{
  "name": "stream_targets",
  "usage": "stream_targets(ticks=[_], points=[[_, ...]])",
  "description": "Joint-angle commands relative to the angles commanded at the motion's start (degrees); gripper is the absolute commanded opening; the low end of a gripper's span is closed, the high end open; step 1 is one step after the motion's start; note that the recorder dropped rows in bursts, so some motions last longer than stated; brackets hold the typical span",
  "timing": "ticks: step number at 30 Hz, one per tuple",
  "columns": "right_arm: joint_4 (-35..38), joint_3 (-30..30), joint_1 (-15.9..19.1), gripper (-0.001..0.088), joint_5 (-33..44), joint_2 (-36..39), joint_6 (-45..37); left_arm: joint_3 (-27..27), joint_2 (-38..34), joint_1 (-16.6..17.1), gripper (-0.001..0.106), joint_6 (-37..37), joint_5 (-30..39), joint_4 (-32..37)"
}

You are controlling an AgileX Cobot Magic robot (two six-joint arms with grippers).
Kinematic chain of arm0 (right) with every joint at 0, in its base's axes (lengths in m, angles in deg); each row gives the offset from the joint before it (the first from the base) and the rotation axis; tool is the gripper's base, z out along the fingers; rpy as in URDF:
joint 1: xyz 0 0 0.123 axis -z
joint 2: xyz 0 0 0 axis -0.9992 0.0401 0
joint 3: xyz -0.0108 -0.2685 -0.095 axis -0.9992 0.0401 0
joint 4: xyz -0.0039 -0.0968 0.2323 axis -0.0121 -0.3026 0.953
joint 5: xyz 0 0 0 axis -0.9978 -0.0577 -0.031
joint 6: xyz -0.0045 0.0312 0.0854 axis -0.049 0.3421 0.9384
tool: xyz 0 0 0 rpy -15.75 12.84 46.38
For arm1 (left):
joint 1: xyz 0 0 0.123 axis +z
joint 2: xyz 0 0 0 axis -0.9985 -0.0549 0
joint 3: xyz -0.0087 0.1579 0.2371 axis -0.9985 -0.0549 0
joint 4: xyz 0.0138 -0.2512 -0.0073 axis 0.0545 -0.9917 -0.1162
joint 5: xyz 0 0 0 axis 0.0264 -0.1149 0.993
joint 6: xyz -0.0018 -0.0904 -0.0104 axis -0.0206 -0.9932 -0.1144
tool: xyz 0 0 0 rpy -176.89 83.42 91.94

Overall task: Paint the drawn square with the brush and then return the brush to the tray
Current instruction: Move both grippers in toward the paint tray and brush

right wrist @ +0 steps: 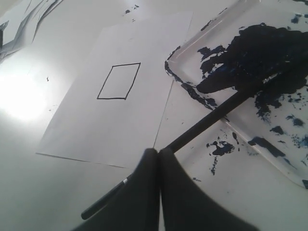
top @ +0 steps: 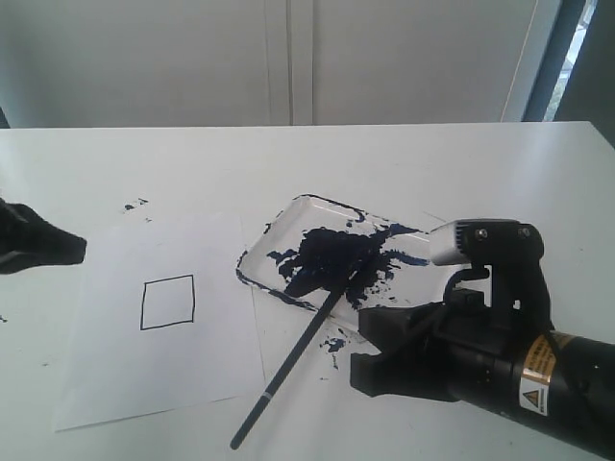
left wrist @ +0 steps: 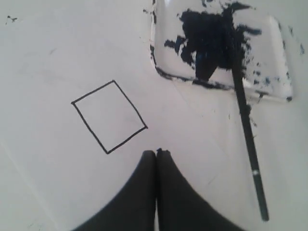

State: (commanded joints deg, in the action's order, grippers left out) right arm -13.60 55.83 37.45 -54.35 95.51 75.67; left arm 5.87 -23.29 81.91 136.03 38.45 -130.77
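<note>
The drawn square (top: 168,302) is an unfilled thin black outline on the white paper sheet (top: 144,370); it also shows in the left wrist view (left wrist: 109,117) and the right wrist view (right wrist: 119,81). The brush (top: 298,355) lies slanted, its tip in the tray's dark paint blotch and its handle on the table. The tray (top: 288,226) is smeared blue-black. My right gripper (top: 363,351) is shut on nothing, just right of the brush handle and apart from it; the brush (right wrist: 211,118) passes under its tips (right wrist: 159,150). My left gripper (top: 72,250) is shut and empty (left wrist: 156,153), left of the paper.
Paint splatters (top: 334,344) mark the table between the tray and my right gripper, and smaller ones (top: 135,205) lie beyond the paper's far corner. The white table reaches back to a pale wall.
</note>
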Motion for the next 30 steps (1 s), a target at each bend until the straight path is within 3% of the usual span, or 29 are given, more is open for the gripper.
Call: stream_targets(ticks=[5, 8, 11, 17, 24, 30], points=[[0.0, 0.0, 0.0, 0.0000, 0.1, -0.1, -0.2, 0.0, -0.9, -9.7, 0.000, -16.9, -2.9, 19.6], [0.0, 0.0, 0.0, 0.0000, 0.1, -0.1, -0.2, 0.0, -0.9, -15.4, 0.000, -24.8, -5.1, 25.6], [0.0, 0.0, 0.0, 0.0000, 0.1, -0.1, -0.2, 0.0, -1.7, -20.5, 0.000, -30.0, -9.8, 25.9], [0.0, 0.0, 0.0, 0.0000, 1.7, -0.1, -0.2, 0.0, -9.2, -29.9, 0.000, -32.3, -16.5, 26.1], [0.0, 0.0, 0.0, 0.0000, 6.2, -0.2, -0.2, 0.0, -16.9, -33.5, 0.000, -34.6, -24.8, 26.1], [0.1, 0.0, 0.0, 0.0000, 6.3, -1.8, -0.2, 0.4, -20.9, -37.8, 0.000, -34.9, -27.8, 26.1]])
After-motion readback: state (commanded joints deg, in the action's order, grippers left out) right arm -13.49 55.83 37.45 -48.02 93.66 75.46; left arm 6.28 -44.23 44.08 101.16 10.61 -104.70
